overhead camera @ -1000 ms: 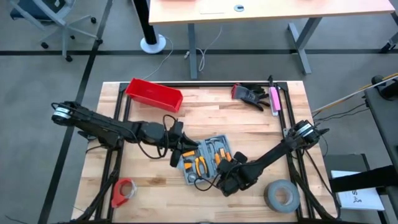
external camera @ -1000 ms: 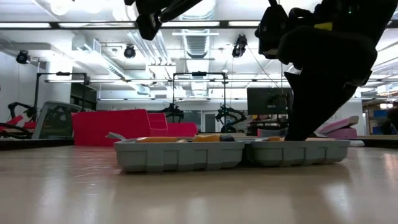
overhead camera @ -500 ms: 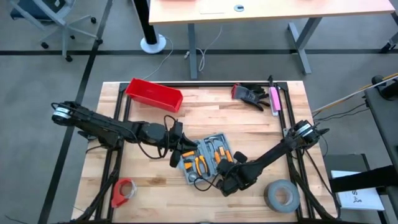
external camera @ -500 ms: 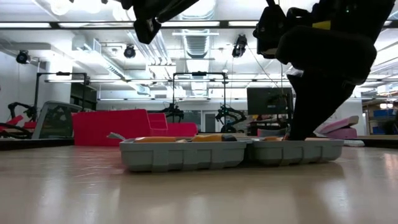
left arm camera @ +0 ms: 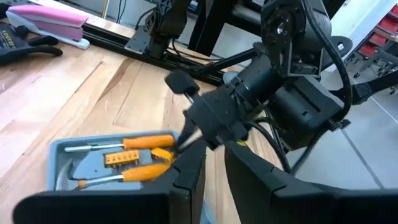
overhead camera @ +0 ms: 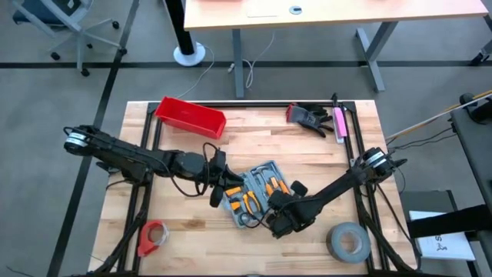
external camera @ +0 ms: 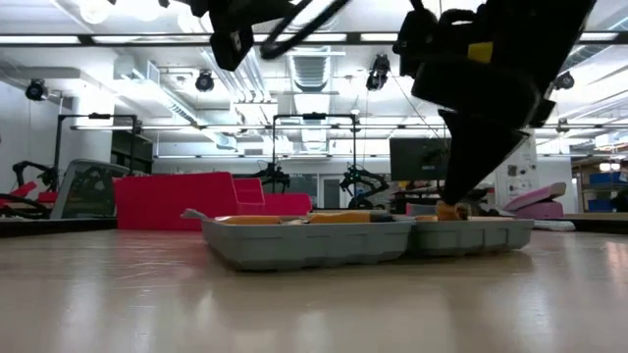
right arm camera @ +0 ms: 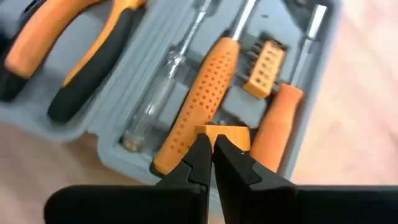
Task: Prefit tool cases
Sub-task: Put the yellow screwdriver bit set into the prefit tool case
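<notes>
Surface: we see a pale wooden table (overhead camera: pixel 184 219) on a grey floor.
Bin: red bin (overhead camera: pixel 190 116) near the far edge.
Tool case (overhead camera: pixel 254 192): lies open mid-table, long axis diagonal, holding orange-handled tools (right arm camera: pixel 196 102).
Right gripper (right arm camera: pixel 210 149): closed at a small orange piece in the case.
Left gripper (left arm camera: pixel 213 177): fingers narrowly apart beside the case, gripping nothing we can see.

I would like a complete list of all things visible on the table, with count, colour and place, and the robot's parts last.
Grey-blue plastic hinged tool case: one, open, table middle, holding orange-handled tools.
Red plastic bin: one, far left part of table.
Grey tape roll: one, near right corner.
Red tape roll: one, near left corner.
Black and red gloves: far right part.
Pink flat object: one, beside the gloves.
Left hand: at the case's left edge.
Right hand: shut, tips at an orange piece in the case.
</notes>
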{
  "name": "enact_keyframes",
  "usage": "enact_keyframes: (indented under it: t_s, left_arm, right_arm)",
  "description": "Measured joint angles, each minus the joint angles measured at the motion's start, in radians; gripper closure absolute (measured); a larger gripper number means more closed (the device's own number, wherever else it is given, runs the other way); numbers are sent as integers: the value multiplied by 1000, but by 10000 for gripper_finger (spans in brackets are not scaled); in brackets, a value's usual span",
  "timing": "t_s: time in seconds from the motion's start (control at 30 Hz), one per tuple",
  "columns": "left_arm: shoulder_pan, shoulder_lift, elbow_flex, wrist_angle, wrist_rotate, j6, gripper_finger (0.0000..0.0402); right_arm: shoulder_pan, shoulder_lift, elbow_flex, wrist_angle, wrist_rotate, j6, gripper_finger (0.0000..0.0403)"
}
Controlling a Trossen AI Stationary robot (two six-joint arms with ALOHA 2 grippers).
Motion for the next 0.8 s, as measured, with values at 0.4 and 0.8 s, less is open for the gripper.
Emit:
enact_keyframes:
  t_s: [0.4,0.8]
  left_arm:
    - [-2,0,0,-39,0,0,335]
    - [-8,0,0,-40,1,0,335]
  right_arm:
    - [-14,-112,0,-26,25,48,400]
    - [-22,-146,-13,-22,-99,13,336]
